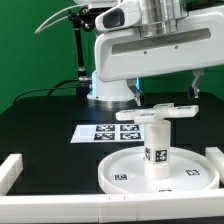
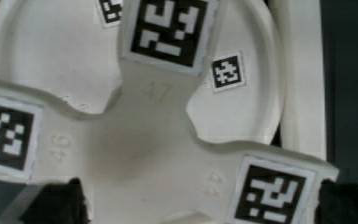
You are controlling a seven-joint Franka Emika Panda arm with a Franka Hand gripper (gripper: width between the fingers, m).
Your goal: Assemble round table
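Wrist view: gripper (image 2: 185, 205) jaws spread wide over the cross base (image 2: 158, 130) (probably loose atop the leg (image 1: 157, 145)), so a nudge could topple it.

Obstacles: leg (image 1: 156, 146) upright on disc (image 1: 128, 166), cross base (image 1: 160, 116) on top; border blocks (image 1: 9, 170) along table edges. Free: bare table (image 1: 45, 135) toward exterior view's left.

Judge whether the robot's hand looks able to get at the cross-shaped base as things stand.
Probably yes: the open hand hangs close over the cross-shaped base, which sits on the upright leg, with nothing visible between them.
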